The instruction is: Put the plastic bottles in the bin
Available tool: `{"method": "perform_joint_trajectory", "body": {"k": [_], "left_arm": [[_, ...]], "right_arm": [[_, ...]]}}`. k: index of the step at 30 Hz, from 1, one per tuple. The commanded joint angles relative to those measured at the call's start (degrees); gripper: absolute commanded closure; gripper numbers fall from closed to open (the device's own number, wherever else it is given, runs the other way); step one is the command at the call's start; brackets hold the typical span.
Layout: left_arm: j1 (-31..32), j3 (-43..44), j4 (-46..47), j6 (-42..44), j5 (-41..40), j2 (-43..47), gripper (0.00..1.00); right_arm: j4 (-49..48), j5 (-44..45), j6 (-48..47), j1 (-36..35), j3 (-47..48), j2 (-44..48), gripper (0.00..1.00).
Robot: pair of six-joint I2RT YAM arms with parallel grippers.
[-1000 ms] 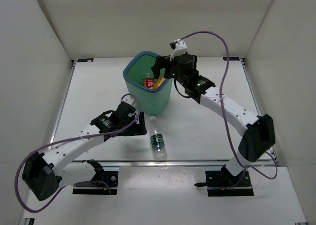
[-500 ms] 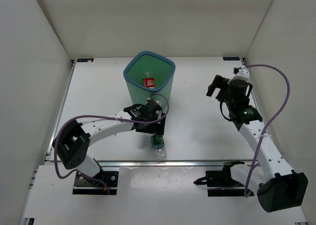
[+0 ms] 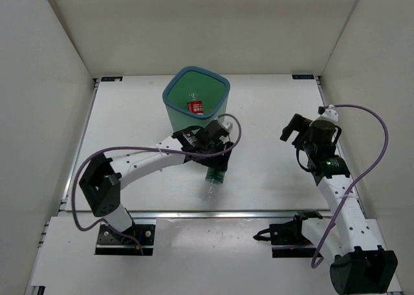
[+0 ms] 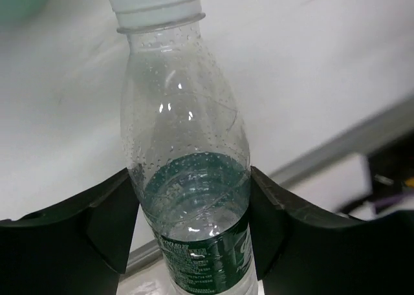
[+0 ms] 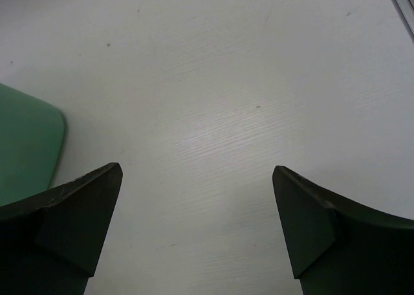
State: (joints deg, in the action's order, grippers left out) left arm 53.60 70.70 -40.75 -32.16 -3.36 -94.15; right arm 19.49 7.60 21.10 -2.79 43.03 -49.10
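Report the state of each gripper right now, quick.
Left gripper: shut on the clear green-labelled plastic bottle.
Right gripper: open, holding nothing.

glossy clr plastic bottle (image 4: 187, 178), matt table (image 5: 226, 114)

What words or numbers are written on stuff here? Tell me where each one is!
Green label on the clear bottle: small white print, too blurred to read.
Label of the red-labelled bottle inside the bin: too small to read.
Nothing else in these views carries any text.
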Motion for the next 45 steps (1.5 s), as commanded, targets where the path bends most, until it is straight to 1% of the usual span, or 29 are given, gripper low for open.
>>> {"method": "perform_joint_trajectory", "body": {"k": [1, 2, 3, 4, 5, 8, 10, 11, 12, 13, 15, 16, 18, 19, 20, 22, 24, 27, 29, 32, 34, 36, 37, 38, 39, 40, 41, 43, 45], "left_arm": [[4.2, 12.2, -3.8, 7.3, 1.9, 7.0, 0.41], [4.7, 18.2, -5.5, 9.7, 1.8, 6.9, 0.41], [4.8, 24.2, -6.2, 11.6, -0.5, 6.5, 0.42], [5.0, 29.9, -7.6, 13.2, -3.8, 6.0, 0.45], [4.3, 32.8, -7.3, 14.7, -5.3, 5.6, 0.45], [-0.2, 45.7, -4.0, 21.8, -17.7, 2.2, 0.42], [-2.4, 46.3, 2.1, 25.5, -25.6, 1.7, 0.37], [-3.9, 43.3, 9.0, 27.2, -29.9, 1.9, 0.44], [-6.4, 43.0, 11.9, 27.7, -31.1, 1.8, 0.47], [-7.6, 42.3, 15.7, 27.7, -32.1, 0.7, 0.47], [-12.7, 45.1, 17.0, 26.8, -30.3, -2.6, 0.41], [-14.6, 45.1, 17.6, 26.5, -30.0, -4.1, 0.41], [-16.1, 42.7, 21.8, 27.2, -29.6, -5.3, 0.36], [-16.7, 42.0, 21.5, 26.1, -29.0, -6.1, 0.35], [-17.0, 42.2, 21.3, 25.5, -27.2, -7.1, 0.31], [-17.4, 42.6, 19.4, 24.3, -27.2, -8.1, 0.12], [-17.2, 41.6, 18.5, 24.4, -27.1, -7.9, 0.02], [-16.6, 42.0, 16.5, 24.0, -26.6, -6.6, 0.01], [-16.5, 41.6, 14.8, 23.9, -27.1, -3.5, 0.01], [-17.3, 38.7, 9.6, 22.2, -27.0, 2.1, 0.02], [-19.0, 33.9, 3.6, 19.2, -27.2, 6.6, 0.01], [-21.9, 24.6, -0.2, 13.6, -25.5, 13.6, 0.01], [-24.8, 19.1, -3.3, 10.1, -24.4, 15.4, 0.02], [-28.9, 16.5, -6.2, 8.7, -21.6, 19.7, 0.01], [-30.8, 10.7, -6.7, 5.3, -18.6, 24.1, 0.01], [-35.1, 7.9, -8.6, 4.1, -17.2, 26.2, 0.01], [-37.1, 2.1, -10.0, 3.1, -16.0, 30.6, 0.01], [-38.1, -5.9, -12.7, 0.2, -20.6, 37.4, 0.02], [-39.1, -9.8, -16.7, -1.3, -21.7, 39.6, 0.02]], "right_arm": [[-1.9, -1.5, 1.2, 1.6, -2.9, 1.4, 0.01], [-1.8, -2.1, 1.5, 2.3, -3.8, 1.6, 0.01], [-1.9, -3.1, 1.8, 2.7, -5.0, 1.8, 0.01], [-1.9, -3.3, 1.4, 2.7, -5.1, 2.2, 0.01], [-1.7, -3.7, 1.2, 2.7, -5.8, 2.2, 0.01], [-0.7, -2.8, -0.6, 2.7, -5.1, 2.0, 0.01], [-0.2, -2.5, -1.2, 2.5, -4.5, 1.8, 0.0], [-0.4, -2.3, -1.2, 2.6, -4.5, 1.7, 0.01], [-0.8, -2.4, -0.9, 2.4, -4.7, 1.9, 0.01], [-1.0, -2.6, -0.9, 2.3, -4.9, 1.8, 0.01], [-0.9, -2.6, -1.0, 2.3, -4.6, 2.2, 0.01], [-0.9, -2.4, -0.9, 2.3, -5.0, 2.1, 0.01], [-1.0, -2.4, -0.8, 2.2, -4.1, 2.0, 0.0], [-1.1, -2.2, -0.8, 2.2, -4.2, 2.0, 0.01], [-1.0, -2.0, -0.6, 2.2, -4.1, 2.0, 0.01], [-0.8, -1.9, -0.4, 2.0, -4.7, 1.7, 0.0], [-0.6, -2.0, 0.0, 2.3, -4.0, 1.5, 0.01], [-0.2, -2.2, 0.7, 2.0, -3.3, 1.6, 0.01], [-0.1, -2.1, 0.7, 1.2, -2.9, 1.6, 0.01], [1.7, -1.5, 0.1, 0.6, -1.7, 0.6, 0.01], [3.7, -1.9, -1.1, 0.2, -0.8, -1.0, 0.01], [6.2, -3.4, -2.5, 0.1, 0.6, -3.1, 0.0], [7.2, -4.1, -3.3, 0.3, 0.6, -3.2, 0.01], [8.8, -4.1, -3.0, 0.6, 1.5, -3.9, 0.0], [9.6, -4.5, -3.4, 0.9, 2.3, -5.5, 0.01], [10.2, -4.7, -4.2, 1.1, 2.7, -5.5, 0.01], [11.4, -3.7, -4.2, 1.4, 3.7, -6.8, 0.01], [11.9, -3.4, -4.3, 0.9, 4.3, -8.2, 0.01], [11.4, -3.5, -4.1, 0.4, 4.1, -8.9, 0.01]]}}
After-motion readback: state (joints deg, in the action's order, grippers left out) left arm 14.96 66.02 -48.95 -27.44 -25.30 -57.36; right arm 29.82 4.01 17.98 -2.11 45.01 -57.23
